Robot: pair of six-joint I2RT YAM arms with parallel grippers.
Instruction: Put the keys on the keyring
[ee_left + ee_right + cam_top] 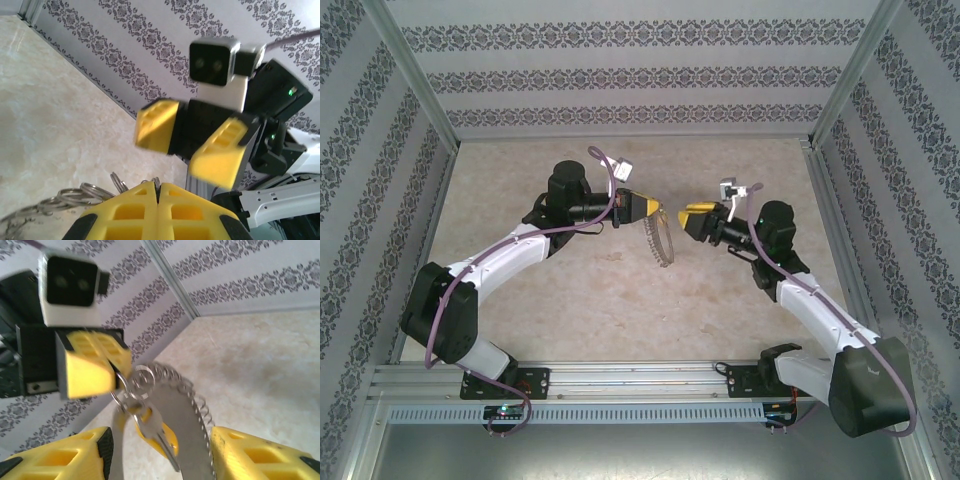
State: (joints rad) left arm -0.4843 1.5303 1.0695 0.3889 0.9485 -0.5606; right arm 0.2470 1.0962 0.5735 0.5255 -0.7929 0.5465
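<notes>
My left gripper [650,207] is closed tight on the keyring [199,405]. It pinches it at the small split rings [136,382] on top, and the rest of the long grey loop hangs free under it, above the table [570,310]. My right gripper [686,214] stands just opposite, its jaws apart and nothing between them. One key [160,436] seems to hang from the small split rings, close in front of my right gripper.

I judge the loop to be light, thin and springy. It will swing and twist if I push it, and the smooth metal can slip. The key is small and stiff. I think the best place to take hold is one flat small ring or the head of the key, not the loose coil.
</notes>
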